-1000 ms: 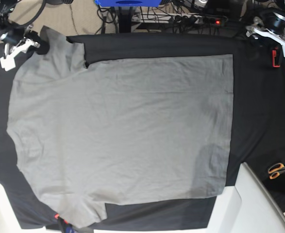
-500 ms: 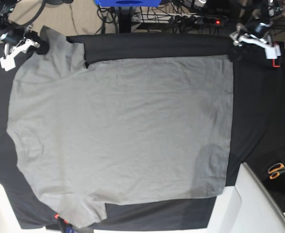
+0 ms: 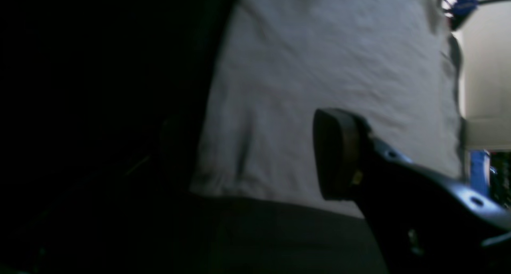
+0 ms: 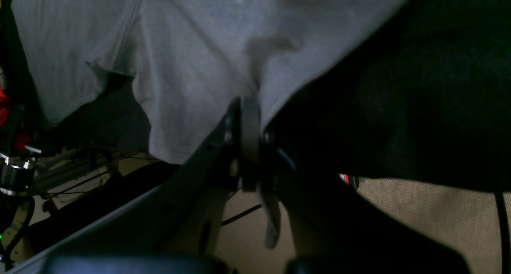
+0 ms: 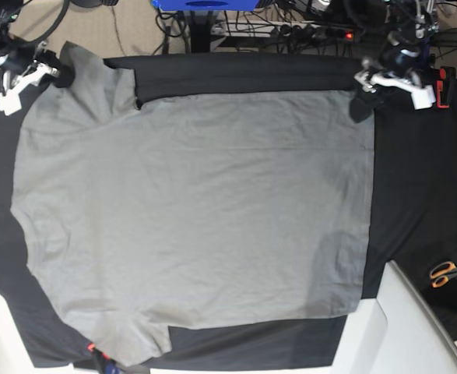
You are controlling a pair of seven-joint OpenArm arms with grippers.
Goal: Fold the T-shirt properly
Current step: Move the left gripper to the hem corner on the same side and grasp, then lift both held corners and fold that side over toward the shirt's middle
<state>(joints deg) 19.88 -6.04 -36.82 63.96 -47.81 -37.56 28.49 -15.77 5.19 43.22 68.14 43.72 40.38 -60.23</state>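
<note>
The grey T-shirt (image 5: 197,210) lies spread flat on the black table cloth (image 5: 423,179), collar end to the left and hem to the right. My right gripper (image 5: 59,74) is at the far left corner, shut on the edge of a sleeve; the wrist view shows its fingers (image 4: 244,106) pinching the grey fabric (image 4: 191,66). My left gripper (image 5: 360,93) hovers open at the far right hem corner. In its wrist view one dark pad (image 3: 335,154) hangs over the shirt (image 3: 319,58) near that corner, and the other finger is lost in shadow.
Orange-handled scissors (image 5: 446,273) lie at the right edge of the cloth. A white board (image 5: 415,327) juts in at the front right. A red object (image 5: 444,86) sits just right of my left gripper. Cables and a power strip (image 5: 306,31) run behind the table.
My left gripper has moved left from the table's far right corner to the shirt's hem corner. The right gripper keeps its hold on the sleeve.
</note>
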